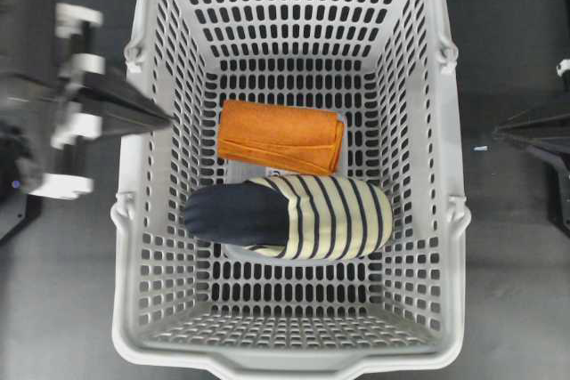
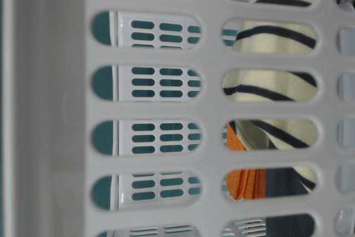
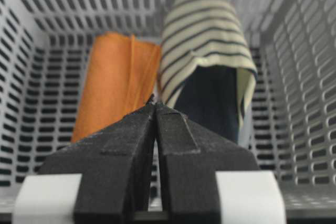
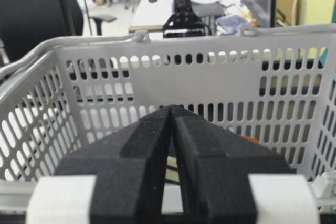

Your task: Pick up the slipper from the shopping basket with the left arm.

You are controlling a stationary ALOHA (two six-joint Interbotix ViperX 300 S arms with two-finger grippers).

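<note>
Both arms' fingers (image 3: 155, 109) pressed closed; orange cloth (image 1: 280, 136) touches slipper (image 1: 289, 217) in basket (image 1: 426, 220).

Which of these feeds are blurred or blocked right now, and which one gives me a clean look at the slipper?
Overhead view: sharp and evenly lit on the slipper and basket, only the left arm is blurred. Table-level view: the basket wall fills it, soft and too close. Left wrist view: slipper fairly clear, the shut left gripper blurs the foreground. Right wrist view: the right gripper and basket wall block the slipper.
</note>
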